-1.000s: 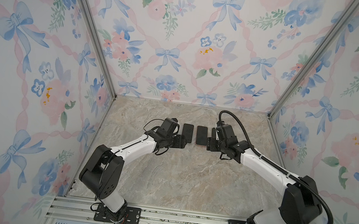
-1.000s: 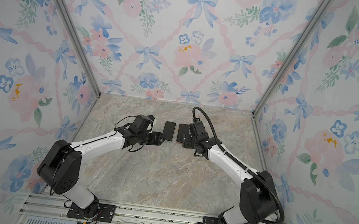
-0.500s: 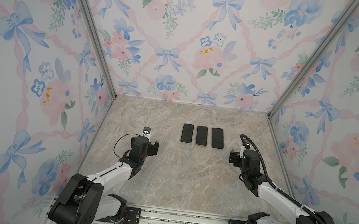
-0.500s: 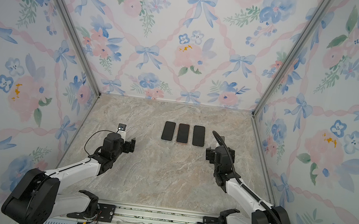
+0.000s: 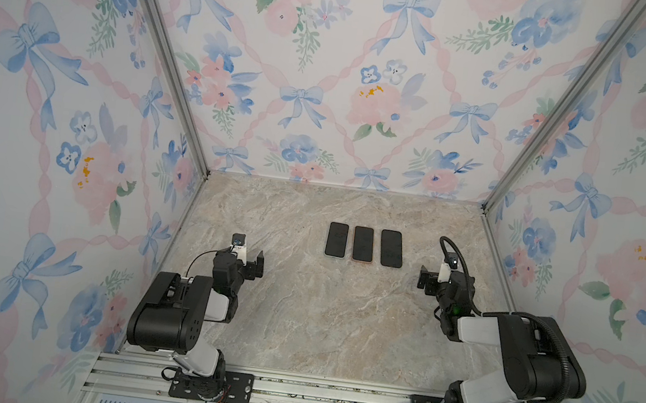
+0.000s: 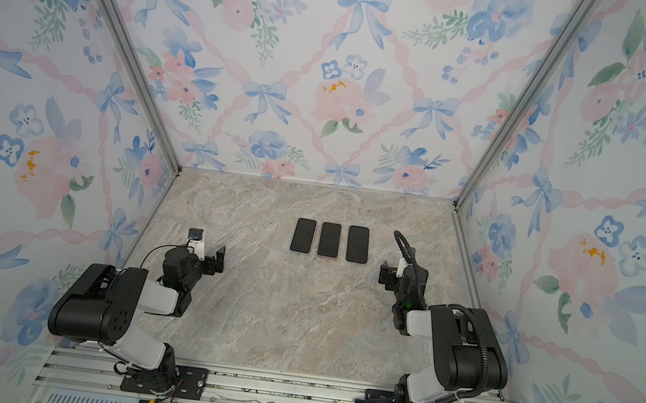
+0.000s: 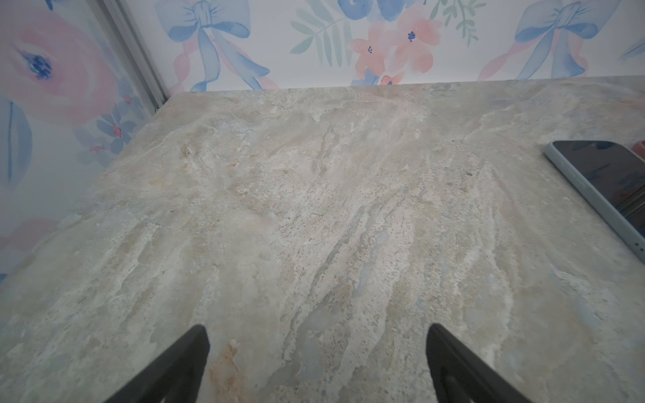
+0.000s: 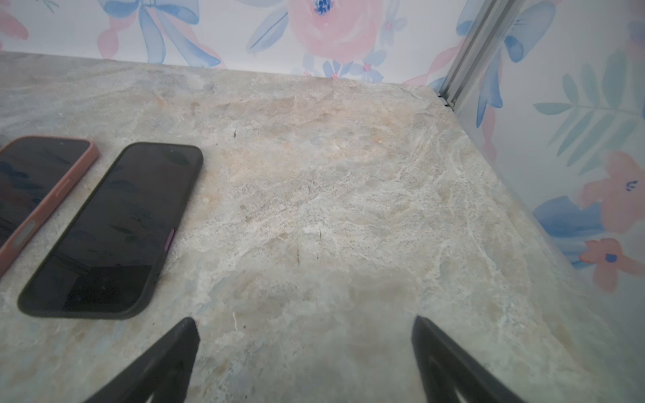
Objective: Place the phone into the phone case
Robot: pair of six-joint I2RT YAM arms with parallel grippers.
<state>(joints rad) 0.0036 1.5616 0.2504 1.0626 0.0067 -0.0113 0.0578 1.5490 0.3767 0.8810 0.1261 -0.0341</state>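
While both arms had been stretched out over the phones a second earlier, we found them now drawn back, the left arm well off to the near left of the pink-cased phone and the right arm well off to its near right. Half a second earlier they had already been clear of it, and since then they had folded farther away. The pink-cased phone lay flat, screen up, on the bench. The pale-blue-cased phone lay just beside it on the left and the black-cased phone just beside it on the right. We saw no shift in any of the three. The left jaws stood wide over bare bench with nothing between them. The right jaws likewise stood wide and held nothing.
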